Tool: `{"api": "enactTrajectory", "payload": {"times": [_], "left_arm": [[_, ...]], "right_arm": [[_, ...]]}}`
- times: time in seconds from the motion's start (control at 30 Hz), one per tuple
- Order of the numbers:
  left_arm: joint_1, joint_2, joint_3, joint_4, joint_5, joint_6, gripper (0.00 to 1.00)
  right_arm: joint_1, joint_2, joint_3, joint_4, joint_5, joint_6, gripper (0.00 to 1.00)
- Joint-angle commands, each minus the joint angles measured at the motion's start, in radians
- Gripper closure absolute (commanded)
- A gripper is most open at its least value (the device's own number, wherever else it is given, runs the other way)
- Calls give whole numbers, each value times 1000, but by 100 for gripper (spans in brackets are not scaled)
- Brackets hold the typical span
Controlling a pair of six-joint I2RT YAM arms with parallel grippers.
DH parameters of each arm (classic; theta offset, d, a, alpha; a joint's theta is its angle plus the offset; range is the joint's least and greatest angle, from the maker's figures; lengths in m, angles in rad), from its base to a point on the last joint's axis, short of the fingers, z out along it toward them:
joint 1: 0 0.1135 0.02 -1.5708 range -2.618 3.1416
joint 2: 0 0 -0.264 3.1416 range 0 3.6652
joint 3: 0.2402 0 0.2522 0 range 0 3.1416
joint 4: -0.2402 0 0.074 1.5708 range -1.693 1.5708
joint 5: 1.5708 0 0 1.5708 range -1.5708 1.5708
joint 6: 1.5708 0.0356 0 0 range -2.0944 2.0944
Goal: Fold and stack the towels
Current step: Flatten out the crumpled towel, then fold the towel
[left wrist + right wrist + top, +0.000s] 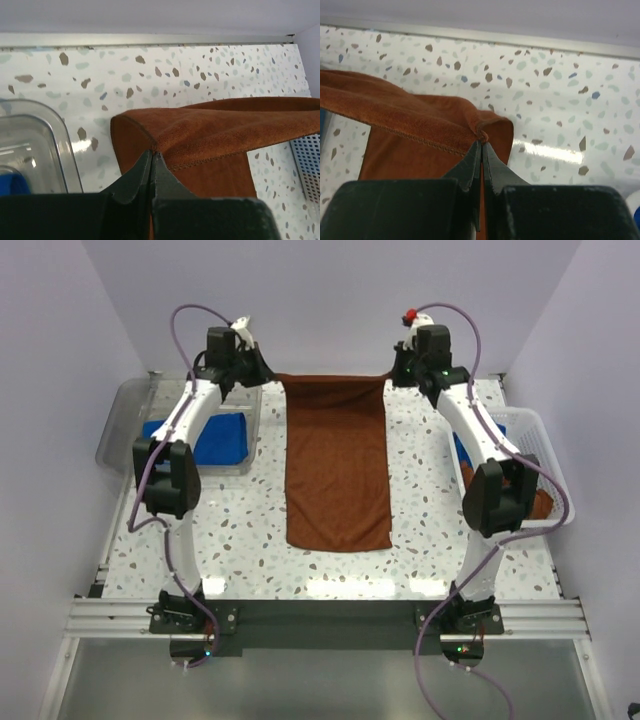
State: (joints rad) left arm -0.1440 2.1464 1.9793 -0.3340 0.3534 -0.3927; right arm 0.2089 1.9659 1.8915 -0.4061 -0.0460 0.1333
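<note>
A blue towel (222, 440) sits in the clear tray (116, 435) at the left edge of the bench (250, 532). My left jaws clamp the brown towel (337, 465) at its far-left corner. It stretches down the bench's middle, and my right jaws clamp its far-right corner.

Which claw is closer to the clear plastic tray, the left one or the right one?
Left. The left claw grips a far corner of the brown towel, just beside the tray; the right claw grips the other far corner, across the towel from the tray.
</note>
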Motion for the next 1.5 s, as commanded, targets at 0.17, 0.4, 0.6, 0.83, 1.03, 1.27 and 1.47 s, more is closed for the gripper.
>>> {"api": "enactTrajectory", "payload": {"times": [0.17, 0.4, 0.6, 0.83, 1.03, 1.27, 1.47], "left_arm": [[18, -342, -370, -83, 6, -94, 100], [-17, -519, -594, -119, 13, -110, 100], [-40, -660, -761, -119, -5, -158, 100], [-103, -806, -899, -177, -41, -184, 100], [-166, -888, -1112, -139, -71, -239, 100], [-192, -890, -1373, 13, -53, -290, 100], [-221, -830, -1425, 79, -47, -291, 100]], "right_arm": [[-9, -303, -325, -160, 11, 71, 100], [-11, -450, -532, -206, -9, 135, 100], [-9, -561, -646, -244, -37, 166, 100], [-9, -682, -753, -369, -101, 193, 100], [-8, -769, -914, -375, -135, 264, 100], [-8, -771, -1161, -231, -190, 389, 100], [-8, -710, -1267, -123, -181, 424, 100]]}}
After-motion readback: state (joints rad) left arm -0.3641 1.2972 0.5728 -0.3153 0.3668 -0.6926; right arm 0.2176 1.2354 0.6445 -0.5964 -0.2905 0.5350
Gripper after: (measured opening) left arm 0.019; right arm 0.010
